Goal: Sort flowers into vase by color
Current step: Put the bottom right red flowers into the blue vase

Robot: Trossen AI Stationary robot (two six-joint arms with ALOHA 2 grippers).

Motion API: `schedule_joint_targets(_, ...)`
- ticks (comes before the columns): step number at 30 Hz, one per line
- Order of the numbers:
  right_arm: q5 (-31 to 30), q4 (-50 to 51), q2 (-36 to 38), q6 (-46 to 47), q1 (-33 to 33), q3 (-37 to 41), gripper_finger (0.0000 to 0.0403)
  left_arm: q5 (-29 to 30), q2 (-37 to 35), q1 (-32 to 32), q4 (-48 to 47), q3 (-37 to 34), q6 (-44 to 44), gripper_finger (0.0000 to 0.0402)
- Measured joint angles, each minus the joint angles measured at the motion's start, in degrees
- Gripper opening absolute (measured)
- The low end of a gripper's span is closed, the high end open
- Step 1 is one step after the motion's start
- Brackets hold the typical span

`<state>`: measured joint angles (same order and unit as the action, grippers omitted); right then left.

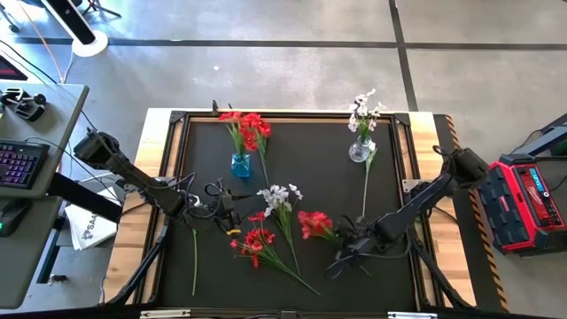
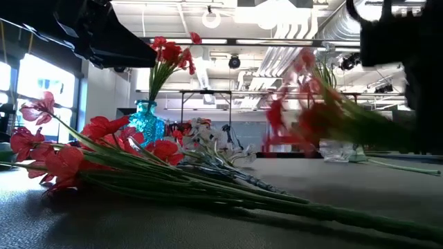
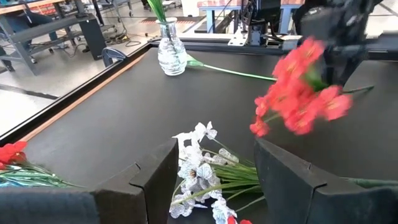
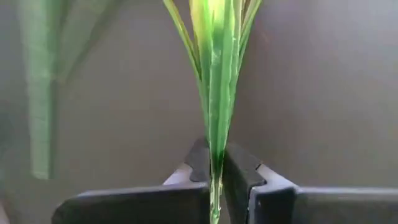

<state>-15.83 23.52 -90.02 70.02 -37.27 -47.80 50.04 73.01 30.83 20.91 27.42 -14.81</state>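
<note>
The right gripper (image 4: pixel 214 171) is clamped on the green stem of a red flower sprig (image 1: pixel 314 223), held above the black mat (image 1: pixel 399 186). The left gripper (image 3: pixel 214 180) hangs open over white flowers (image 3: pixel 198 168). Little writing is readable.

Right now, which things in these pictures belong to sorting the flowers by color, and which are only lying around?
Belonging to the job:
- red sprig held by the right gripper
- red flowers and white flowers lying on the mat
- blue vase with red flowers
- clear vase with white flowers
- left gripper, open

Just lying about:
- keyboard
- red case
</note>
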Motion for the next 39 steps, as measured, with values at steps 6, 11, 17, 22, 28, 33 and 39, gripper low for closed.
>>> schedule_joint_targets(6, -16.19, -10.04, 2.76, -17.67, 0.21, -0.01, 0.0001, -0.51, 0.0, -0.01, 0.0, 0.0, 0.0, 0.0197)
schedule_joint_targets(11, -23.19, -24.08, 2.93, -39.09, 0.3, 0.03, 0.0001, -3.32, 0.0, -0.11, 2.11, 0.0, 0.94, 0.0197)
schedule_joint_targets(17, -13.63, -63.88, 2.91, -63.58, 2.85, 10.22, 0.0, -10.07, 2.12, -0.18, 13.89, -0.02, 9.54, 0.0197)
schedule_joint_targets(22, -4.36, -94.42, 2.91, -69.17, 8.5, 21.09, 0.0, -17.81, 7.52, -1.87, 26.75, -0.01, 15.7, 0.0197)
schedule_joint_targets(28, 2.25, -103.04, 2.91, -75.38, 12.83, 22.63, 0.0, -23.06, 15.77, -5.99, 38.82, 1.75, 17.0, 0.0197)
schedule_joint_targets(33, 4.38, -99.44, 2.91, -77.04, 14.67, 20.05, 0.0, -27.69, 21.93, -8.97, 39.28, 7.56, 20.87, 0.0197)
schedule_joint_targets(39, 4.45, -95.82, 2.93, -77.9, 15.55, 18.5, 0.0, -28.72, 27.13, -9.88, 39.12, 15.32, 23.43, 0.02)
